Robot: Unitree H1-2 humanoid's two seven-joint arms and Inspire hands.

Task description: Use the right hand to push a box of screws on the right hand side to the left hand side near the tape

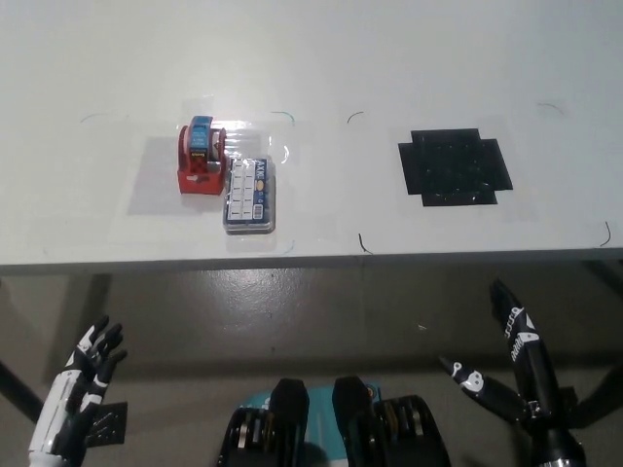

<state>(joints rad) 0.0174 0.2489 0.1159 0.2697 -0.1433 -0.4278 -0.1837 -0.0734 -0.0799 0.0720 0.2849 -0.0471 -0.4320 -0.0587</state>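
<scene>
Two hands hang low at the near edge of the view, both below the worktop's front edge and over the grey floor. The white left hand (86, 365) is at the lower left with its fingers spread apart and nothing in it. The black right hand (506, 355) is at the lower right, fingers splayed wide and pointing up and slightly inward, also empty and well apart from anything on the worktop.

Beyond them, the white worktop (311, 58) fills the upper part of the view, its front edge running straight across. On its left half lies the box of screws (249, 195), a clear flat case with rows of small compartments and a blue label strip along its right side, lying lengthwise toward the far side and fairly close to the front edge. Just behind and to the left of it stands the tape (201, 156), a red dispenser with a blue roll on top; the box's far left corner sits right against the dispenser's base, touching or very nearly so. Both rest within a faintly marked clear sheet area.

On the right half of the worktop, well apart from the box and tape, lies a flat black cross-shaped mat (454, 166), with nothing on it. Thin pen arcs mark the surface around the two zones.
</scene>
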